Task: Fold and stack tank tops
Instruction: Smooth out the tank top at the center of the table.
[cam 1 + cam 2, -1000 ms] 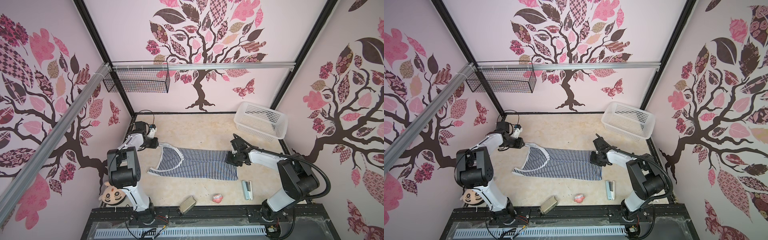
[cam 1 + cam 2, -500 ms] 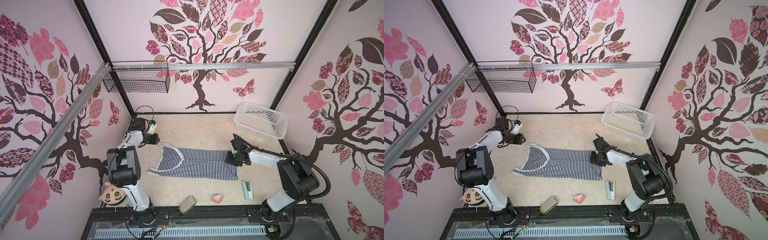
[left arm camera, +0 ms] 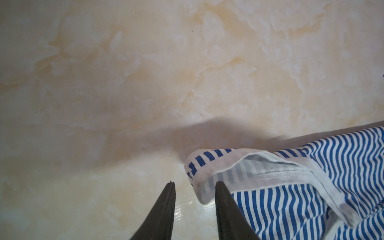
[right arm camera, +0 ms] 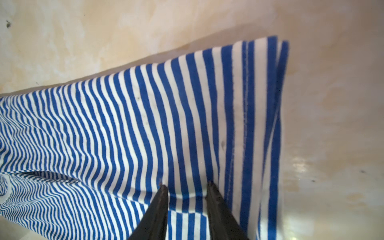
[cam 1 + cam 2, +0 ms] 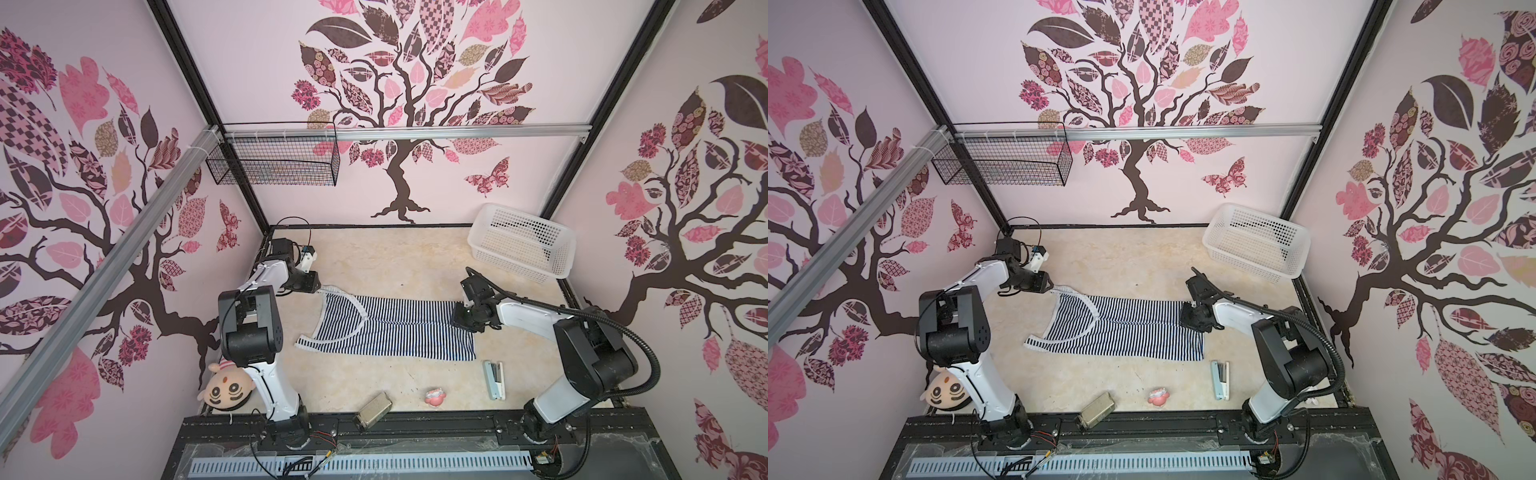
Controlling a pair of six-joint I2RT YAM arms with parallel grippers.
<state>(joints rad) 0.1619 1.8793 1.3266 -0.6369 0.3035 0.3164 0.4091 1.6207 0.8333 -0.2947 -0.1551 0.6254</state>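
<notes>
On the table (image 5: 415,266) the striped tank top (image 5: 386,328) is lying flat, straps toward 9 o'clock, hem toward 3. The left hand (image 3: 193,182) is hovering part-open and empty beside the 10 o'clock strap (image 3: 207,166). The right hand (image 4: 186,185), equally parted, is pressing cloth near the 2 o'clock hem corner (image 4: 270,62). The cloth looks light and limp, so corners are probably offering the surest hold.

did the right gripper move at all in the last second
No. In a top view the right gripper sits at the same hem corner of the tank top, no nearer the white basket than before.

Cloth tank top (image 5: 386,328), glossy marbled table (image 5: 395,262)
</notes>
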